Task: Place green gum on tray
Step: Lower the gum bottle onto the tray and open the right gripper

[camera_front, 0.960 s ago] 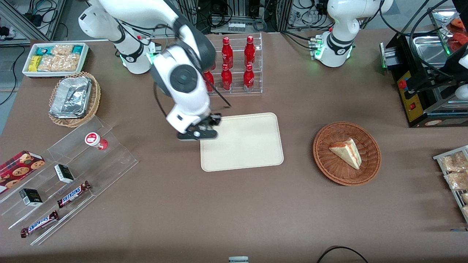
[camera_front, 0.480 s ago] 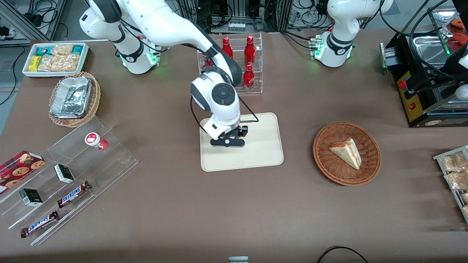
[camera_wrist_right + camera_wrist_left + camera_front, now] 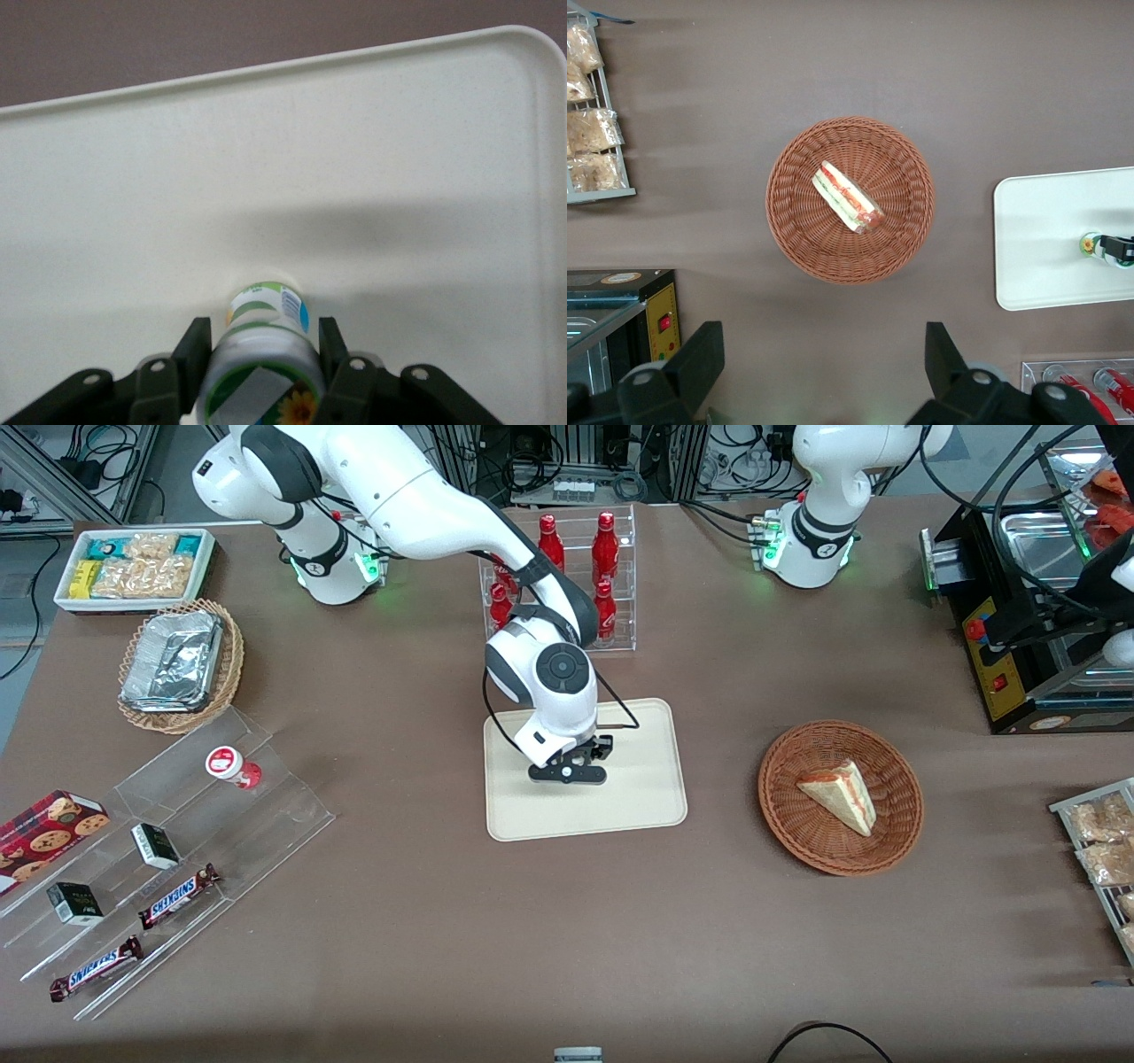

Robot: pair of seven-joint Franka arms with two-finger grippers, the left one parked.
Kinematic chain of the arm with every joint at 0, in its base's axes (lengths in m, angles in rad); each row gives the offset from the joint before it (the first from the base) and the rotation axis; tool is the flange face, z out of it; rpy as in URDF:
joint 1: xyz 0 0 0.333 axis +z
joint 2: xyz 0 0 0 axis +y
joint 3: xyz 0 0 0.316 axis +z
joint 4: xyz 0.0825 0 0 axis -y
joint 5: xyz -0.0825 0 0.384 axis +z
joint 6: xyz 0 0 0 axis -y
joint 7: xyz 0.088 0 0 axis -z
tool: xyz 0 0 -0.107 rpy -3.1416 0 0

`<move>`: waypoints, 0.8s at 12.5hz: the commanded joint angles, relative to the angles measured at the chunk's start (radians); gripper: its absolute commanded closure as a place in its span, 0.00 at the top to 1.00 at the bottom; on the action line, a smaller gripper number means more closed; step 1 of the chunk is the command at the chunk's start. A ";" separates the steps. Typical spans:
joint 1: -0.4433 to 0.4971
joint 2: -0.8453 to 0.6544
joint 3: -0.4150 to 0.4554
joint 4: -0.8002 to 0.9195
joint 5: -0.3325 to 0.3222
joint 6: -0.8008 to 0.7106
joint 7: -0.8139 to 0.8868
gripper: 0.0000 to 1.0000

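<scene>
A wicker basket (image 3: 895,828) holds a sandwich wedge (image 3: 838,794) (toward the parked arm's end).

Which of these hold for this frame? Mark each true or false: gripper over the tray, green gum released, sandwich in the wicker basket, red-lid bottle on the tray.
1. The gripper is above the tray. True.
2. The green gum lies loose on the tray. False: the fingers clamp it on both sides.
3. A sandwich lies in the wicker basket. True.
4. The red-lid bottle is on the tray. False: it sits on the clear stepped stand, toward the working arm's end.
</scene>
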 commanded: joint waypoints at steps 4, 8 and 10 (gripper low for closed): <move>-0.022 -0.002 -0.006 0.036 0.027 -0.007 -0.008 1.00; -0.063 -0.142 -0.006 -0.022 0.027 -0.081 -0.022 1.00; -0.100 -0.263 -0.006 -0.047 0.027 -0.206 -0.048 1.00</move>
